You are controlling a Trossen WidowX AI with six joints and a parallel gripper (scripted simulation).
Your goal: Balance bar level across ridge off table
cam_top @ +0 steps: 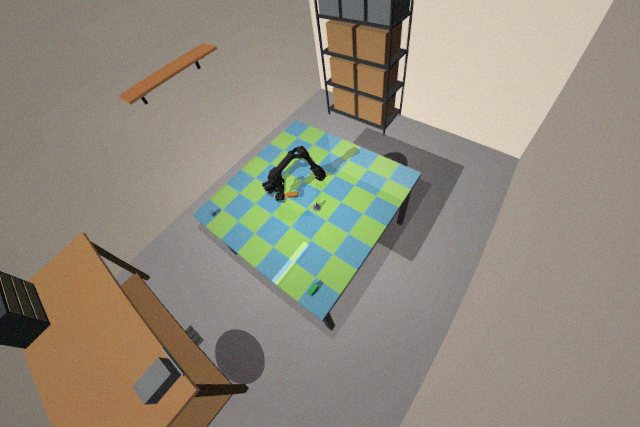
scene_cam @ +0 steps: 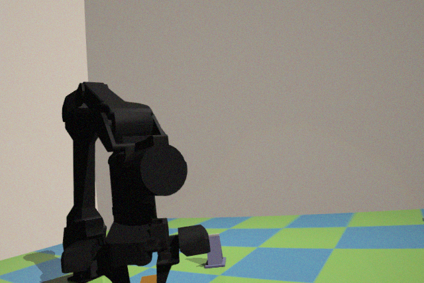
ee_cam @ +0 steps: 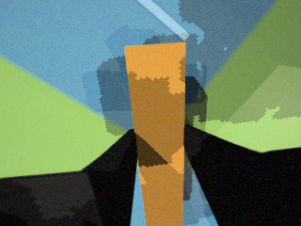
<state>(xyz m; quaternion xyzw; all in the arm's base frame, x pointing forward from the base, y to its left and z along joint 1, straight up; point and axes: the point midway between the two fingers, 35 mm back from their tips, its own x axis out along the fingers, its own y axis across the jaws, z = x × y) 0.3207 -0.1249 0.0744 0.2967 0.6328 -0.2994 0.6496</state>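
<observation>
The orange bar (cam_top: 292,194) (scene_cam: 149,278) (ee_cam: 157,94) is between my gripper's fingers, low over or on the table; the views do not show which. My gripper (cam_top: 282,197) (ee_cam: 158,132) is shut on the bar, one dark finger on each side. In the exterior view the fingertips and most of the bar are cut off by the bottom edge. The small purple ridge (cam_top: 316,206) (scene_cam: 215,250) stands upright on the checkered table (cam_top: 351,223) (scene_cam: 284,264), apart from the bar. The ridge is not seen in the wrist view.
A green block (cam_top: 313,289) lies near the table's front corner. A small dark grey object (cam_top: 215,212) lies near the left corner. A pale strip (ee_cam: 162,18) shows on the table beyond the bar's far end in the wrist view.
</observation>
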